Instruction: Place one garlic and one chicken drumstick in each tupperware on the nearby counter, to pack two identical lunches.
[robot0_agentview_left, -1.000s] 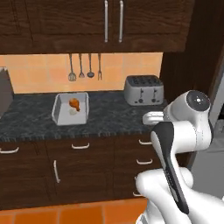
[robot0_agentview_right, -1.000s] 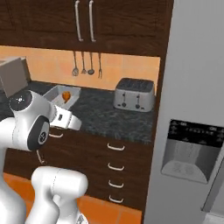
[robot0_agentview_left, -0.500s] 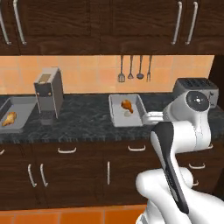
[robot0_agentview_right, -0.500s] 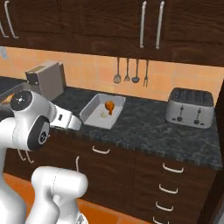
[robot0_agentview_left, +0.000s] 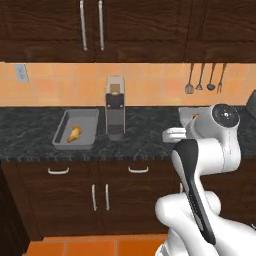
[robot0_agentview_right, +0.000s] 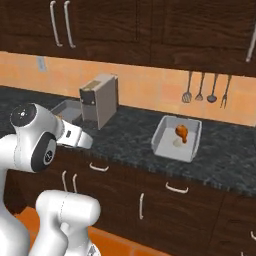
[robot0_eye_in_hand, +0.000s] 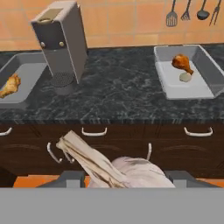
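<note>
A large off-white garlic with a long pointed tip sits between my gripper's dark fingers, which are shut on it, in front of the drawers below the counter. The left tupperware holds one chicken drumstick. Another drumstick and a small garlic lie in the right tupperware. From the base, the left tupperware shows its drumstick, and the right tupperware shows a drumstick and a garlic.
A tall grey coffee machine stands on the counter between the two boxes. Kitchen utensils hang on the orange tiled wall at the right. Dark wall cabinets hang above, and drawers with silver handles run below.
The base has driven left along the counter, so the whole scene slid right: the toaster left the picture and the coffee machine and left tupperware came in. The garlic stays in the gripper.
</note>
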